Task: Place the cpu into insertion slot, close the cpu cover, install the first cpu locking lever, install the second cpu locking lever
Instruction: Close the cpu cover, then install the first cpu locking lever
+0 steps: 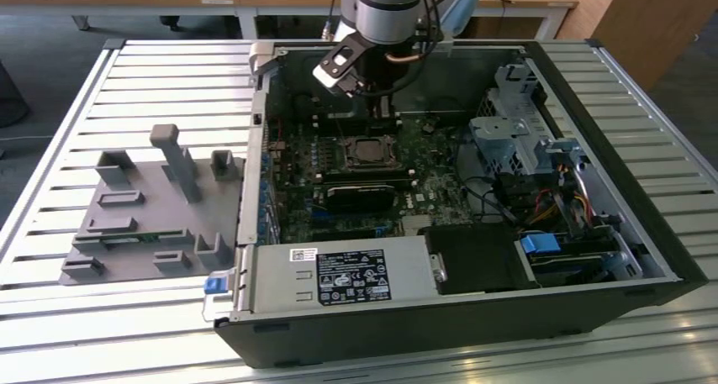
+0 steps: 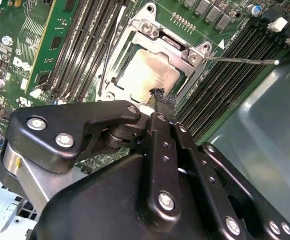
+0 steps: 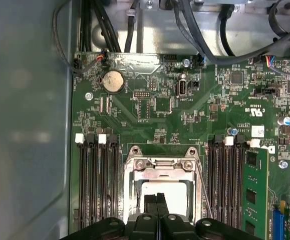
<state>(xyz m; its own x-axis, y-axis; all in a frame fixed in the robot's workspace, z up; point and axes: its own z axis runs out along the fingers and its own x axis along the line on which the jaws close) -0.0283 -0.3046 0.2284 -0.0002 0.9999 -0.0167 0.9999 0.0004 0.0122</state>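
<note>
The tool (image 2: 158, 94), fingers pressed together and pinching nothing, points down at the chip (image 2: 147, 75). Its tip is a few centimetres above the chip's dull metal top. The chip lies in the slot (image 1: 349, 152) on the green board (image 3: 134, 115), and the silver cover (image 2: 118, 61) lies flat around it. A thin lever (image 2: 240, 61) juts out beside the cover.

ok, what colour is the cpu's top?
Dull silver-grey metal. The cpu shows best in the second wrist view.
</note>
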